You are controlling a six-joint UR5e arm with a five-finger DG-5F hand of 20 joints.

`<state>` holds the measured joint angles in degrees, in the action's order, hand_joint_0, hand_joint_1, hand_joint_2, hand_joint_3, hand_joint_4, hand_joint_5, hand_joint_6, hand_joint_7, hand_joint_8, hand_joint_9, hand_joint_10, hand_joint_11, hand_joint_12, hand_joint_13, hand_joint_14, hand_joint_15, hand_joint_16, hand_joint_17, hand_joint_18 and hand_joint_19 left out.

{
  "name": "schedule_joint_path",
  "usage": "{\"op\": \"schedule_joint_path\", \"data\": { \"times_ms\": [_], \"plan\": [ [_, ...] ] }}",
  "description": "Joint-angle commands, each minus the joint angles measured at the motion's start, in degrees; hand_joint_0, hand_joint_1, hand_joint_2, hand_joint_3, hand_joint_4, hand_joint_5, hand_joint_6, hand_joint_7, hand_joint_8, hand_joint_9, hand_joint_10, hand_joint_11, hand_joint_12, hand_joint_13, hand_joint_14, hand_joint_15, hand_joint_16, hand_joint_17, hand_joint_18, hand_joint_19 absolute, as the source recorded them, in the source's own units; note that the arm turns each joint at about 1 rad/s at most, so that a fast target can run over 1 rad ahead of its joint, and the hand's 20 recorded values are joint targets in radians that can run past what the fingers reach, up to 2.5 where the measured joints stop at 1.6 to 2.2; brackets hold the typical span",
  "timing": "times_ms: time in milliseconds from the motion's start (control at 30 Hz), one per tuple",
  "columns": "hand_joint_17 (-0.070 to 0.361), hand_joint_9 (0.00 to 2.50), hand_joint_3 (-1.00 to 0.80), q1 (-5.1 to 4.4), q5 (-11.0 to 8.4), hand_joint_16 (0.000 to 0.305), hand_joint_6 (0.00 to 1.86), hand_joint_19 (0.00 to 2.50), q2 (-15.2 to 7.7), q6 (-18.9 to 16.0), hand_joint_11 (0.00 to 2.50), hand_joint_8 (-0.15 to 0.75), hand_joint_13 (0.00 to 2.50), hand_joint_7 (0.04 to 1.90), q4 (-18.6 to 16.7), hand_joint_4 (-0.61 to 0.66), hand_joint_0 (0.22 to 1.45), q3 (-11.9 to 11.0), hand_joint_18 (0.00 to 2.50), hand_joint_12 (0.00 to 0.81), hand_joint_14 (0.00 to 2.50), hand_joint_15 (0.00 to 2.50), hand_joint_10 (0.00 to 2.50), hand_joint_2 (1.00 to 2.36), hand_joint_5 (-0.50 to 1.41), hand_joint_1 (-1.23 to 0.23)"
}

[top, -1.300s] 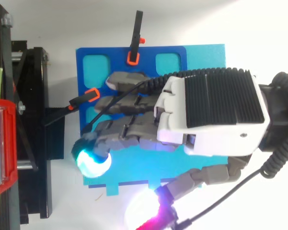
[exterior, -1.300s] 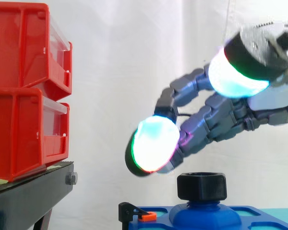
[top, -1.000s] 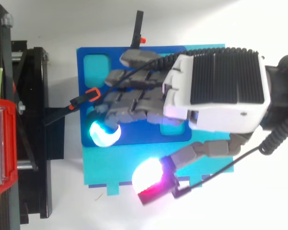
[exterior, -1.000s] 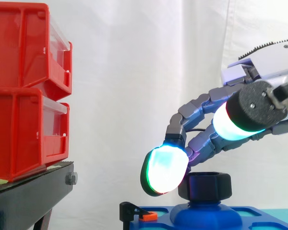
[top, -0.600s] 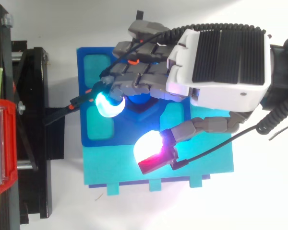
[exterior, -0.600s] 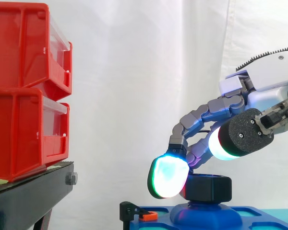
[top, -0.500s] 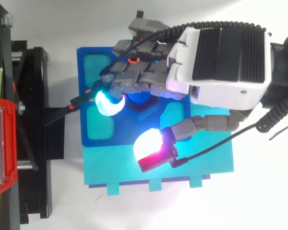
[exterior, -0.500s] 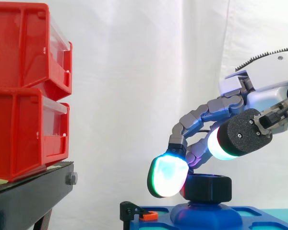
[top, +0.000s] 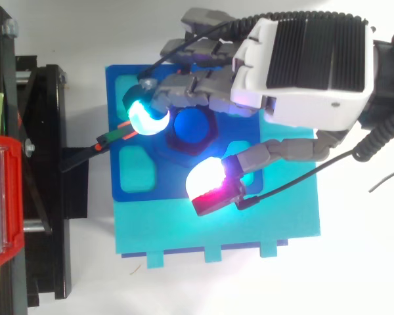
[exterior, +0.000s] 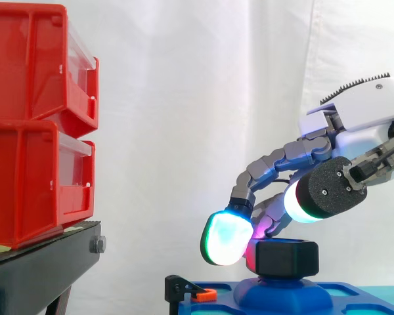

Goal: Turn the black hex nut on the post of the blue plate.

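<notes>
Behind, white curtain (exterior: 184, 98); blue plate (top: 163, 187) below.

Hand (exterior: 356, 123) close above black hex nut (exterior: 284, 258)

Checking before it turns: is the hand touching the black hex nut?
Cannot tell. In both views the hand crowds the black hex nut, but its glow hides any gap.

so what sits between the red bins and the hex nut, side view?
Side view: bare white curtain beyond the red bins, then part of the hand right beside the black hex nut.
</notes>
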<state>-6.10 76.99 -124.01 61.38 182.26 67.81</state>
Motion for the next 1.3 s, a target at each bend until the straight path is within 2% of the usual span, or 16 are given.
{"op": "schedule_joint_path", "data": {
  "times_ms": [0, 100, 167, 200, 233, 333, 367, 533, 733, 933, 1067, 1267],
  "plan": [
    [0.111, 0.63, -0.5, 0.74, 0.8, 0.049, 0.5, 0.05, 0.0, 0.1, 0.01, 0.254, 0.36, 0.78, 0.6, 0.25, 0.52, 0.0, 0.05, 0.339, 0.0, 0.03, 0.0, 1.0, -0.15, -0.5],
    [0.111, 0.63, -0.5, 1.26, 1.59, 0.049, 0.5, 0.05, 0.0, 0.3, 0.02, 0.254, 0.36, 0.78, 0.8, 0.25, 0.52, 0.0, 0.05, 0.338, 0.0, 0.03, 0.0, 1.0, -0.15, -0.5],
    [0.111, 0.63, -0.5, 2.41, 2.82, 0.049, 0.5, 0.05, 0.0, 1.4, 0.02, 0.253, 0.36, 0.78, 0.8, 0.25, 0.52, 0.0, 0.05, 0.338, 0.0, 0.03, 0.0, 1.0, -0.15, -0.5],
    [0.111, 0.63, -0.5, 2.67, 3.17, 0.049, 0.5, 0.05, 0.0, 1.7, 0.02, 0.253, 0.36, 0.78, 0.9, 0.25, 0.52, 0.0, 0.06, 0.339, 0.0, 0.03, 0.0, 1.0, -0.15, -0.5],
    [0.111, 0.63, -0.5, 3.11, 3.61, 0.049, 0.5, 0.05, 0.0, 2.3, 0.01, 0.253, 0.36, 0.78, 1.1, 0.25, 0.52, -0.6, 0.06, 0.339, 0.0, 0.03, 0.0, 1.0, -0.15, -0.5],
    [0.111, 0.63, -0.5, 3.64, 4.05, 0.049, 0.5, 0.05, 0.0, 2.7, 0.01, 0.254, 0.36, 0.78, 1.9, 0.25, 0.52, -1.7, 0.06, 0.339, 0.0, 0.03, 0.0, 1.0, -0.15, -0.5],
    [0.111, 0.63, -0.5, 4.16, 4.66, 0.049, 0.5, 0.05, 0.0, 3.5, 0.02, 0.252, 0.36, 0.78, 4.1, 0.25, 0.52, -3.6, 0.06, 0.339, 0.0, 0.03, 0.0, 1.0, -0.15, -0.5],
    [0.112, 0.63, -0.5, 4.34, 4.84, 0.05, 0.5, 0.05, 0.0, 4.9, 0.02, 0.253, 0.36, 0.78, 6.3, 0.25, 0.53, -5.4, 0.07, 0.337, 0.0, 0.03, 0.0, 1.0, -0.15, -0.5],
    [0.112, 0.63, -0.5, 3.9, 4.58, 0.05, 0.5, 0.05, 0.0, 5.8, 0.02, 0.254, 0.37, 0.78, 5.4, 0.25, 0.53, -5.5, 0.07, 0.338, 0.0, 0.03, 0.0, 1.0, -0.15, -0.5],
    [0.112, 0.64, -0.5, 2.58, 4.31, 0.05, 0.5, 0.06, -1.5, 6.5, 0.01, 0.253, 0.38, 0.78, 1.3, 0.25, 0.53, -5.5, 0.08, 0.339, 0.0, 0.03, 0.0, 1.0, -0.15, -0.5],
    [0.112, 0.64, -0.5, 2.14, 4.4, 0.05, 0.5, 0.06, -2.1, 6.6, 0.02, 0.254, 0.38, 0.78, 0.3, 0.25, 0.53, -5.5, 0.09, 0.339, 0.0, 0.03, 0.0, 1.0, -0.15, -0.5],
    [0.114, 0.64, -0.5, -0.05, 4.31, 0.051, 0.5, 0.05, -2.4, 6.5, 0.02, 0.256, 0.38, 0.78, -1.6, 0.25, 0.52, -5.5, 0.09, 0.342, 0.0, 0.04, 0.0, 1.0, -0.15, -0.49]
  ]
}}
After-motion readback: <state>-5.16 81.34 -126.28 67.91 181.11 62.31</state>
